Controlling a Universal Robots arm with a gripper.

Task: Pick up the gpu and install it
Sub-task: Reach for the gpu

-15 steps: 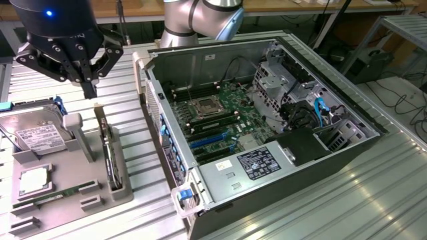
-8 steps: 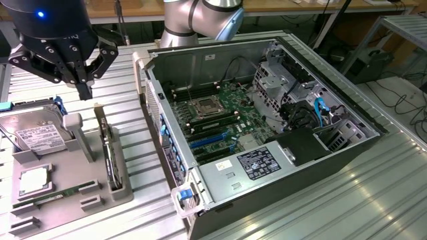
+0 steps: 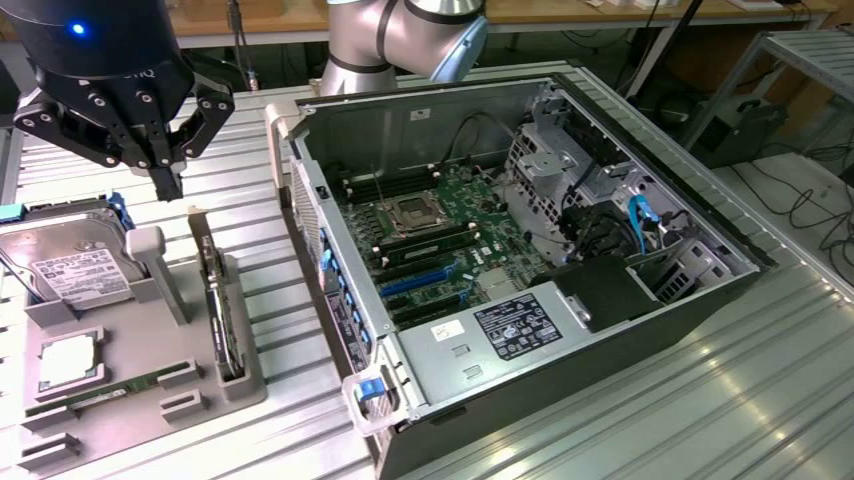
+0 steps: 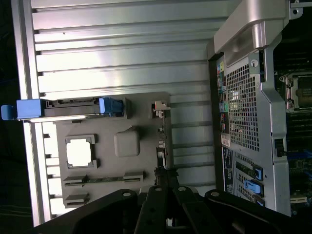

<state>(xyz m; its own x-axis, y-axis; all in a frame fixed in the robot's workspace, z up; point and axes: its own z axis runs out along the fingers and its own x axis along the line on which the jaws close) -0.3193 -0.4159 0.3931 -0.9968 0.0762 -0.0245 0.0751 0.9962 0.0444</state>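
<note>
The gpu (image 3: 214,300) stands on edge in a slot at the exterior view's right side of a grey fixture tray (image 3: 160,360). From the wrist view the gpu (image 4: 159,144) shows edge-on as a thin dark strip with its metal bracket at one end. My black gripper (image 3: 167,188) hangs above the tray's far end, a little short of the card, with its fingers shut and nothing between them. In the wrist view the gripper (image 4: 164,174) has its tips meeting just over one end of the card.
The tray also holds a hard drive (image 3: 80,265) in a blue caddy, a processor (image 3: 67,362) and a memory stick (image 3: 114,393). An open computer case (image 3: 534,250) lies at the exterior view's right, its motherboard (image 3: 441,240) and blue slots (image 3: 416,285) exposed.
</note>
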